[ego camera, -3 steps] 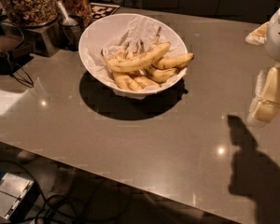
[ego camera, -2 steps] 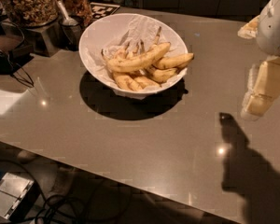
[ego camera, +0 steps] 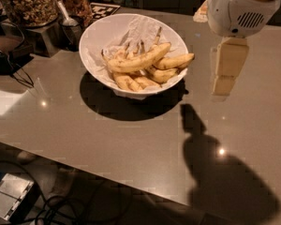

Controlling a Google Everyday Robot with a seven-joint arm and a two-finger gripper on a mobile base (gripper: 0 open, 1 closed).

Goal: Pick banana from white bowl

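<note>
The white bowl [ego camera: 96,46] stands on the grey table at the upper middle, lined with crumpled white paper. Several yellow bananas lie in it. The banana [ego camera: 139,60], the longest one, lies on top of the pile, curving from lower left to upper right, its thin dark stem pointing up toward the paper. The gripper [ego camera: 223,84] hangs from the white arm at the upper right, to the right of the bowl and apart from it, pointing down above the table. Nothing shows between its cream-coloured fingers [ego camera: 231,56].
A glass jar of nuts [ego camera: 25,3] on a metal stand and a metal scoop [ego camera: 68,18] stand at the back left. Black cables [ego camera: 14,71] lie at the table's left edge. The arm's shadow [ego camera: 225,182] falls on the table at the lower right.
The arm and gripper have moved left, toward the bowl, and now stand closer to its right side. The bowl and bananas have not moved.
</note>
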